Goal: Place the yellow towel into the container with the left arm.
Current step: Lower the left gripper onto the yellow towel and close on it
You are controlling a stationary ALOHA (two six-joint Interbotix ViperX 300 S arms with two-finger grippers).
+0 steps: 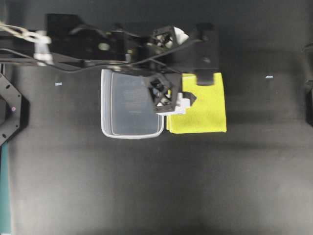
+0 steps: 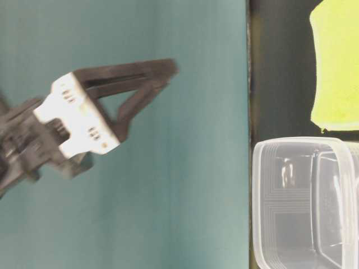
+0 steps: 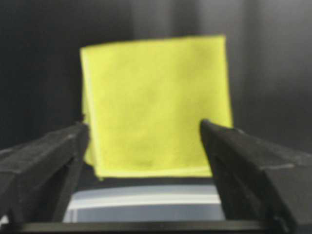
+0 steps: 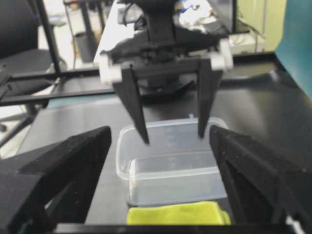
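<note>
**A:** Looking at the overhead view first: the container (image 1: 132,105) sits on the dark worktop (image 1: 156,186), and the yellow towel (image 1: 203,110) lies flat just beside the container's right edge, outside it. The left arm (image 1: 88,49) stretches in from the left along the container's top side, and its left gripper (image 1: 183,93) hangs over the seam between container and towel. Can't read the jaws from up here, too much black on black.

**B:** Table-level view helps a bit. A gripper (image 2: 143,84) with a white block behind it is up in the air against the teal wall (image 2: 168,196), blurry, well apart from the container (image 2: 303,202) at lower right. Towel (image 2: 336,67) shows just past the container's rim, still flat on the worktop.

**A:** Left wrist view: both fingers (image 3: 44,161) are spread wide, nothing between them. The towel (image 3: 156,107) lies beyond the container's far rim (image 3: 146,202).

**B:** Right wrist view: the right gripper's (image 4: 161,185) fingers (image 4: 63,165) are spread too, holding nothing. Facing it, the left gripper (image 4: 173,134) hangs jaws apart over the container (image 4: 170,165), with the towel's (image 4: 178,214) edge on the near side of the container.
</note>
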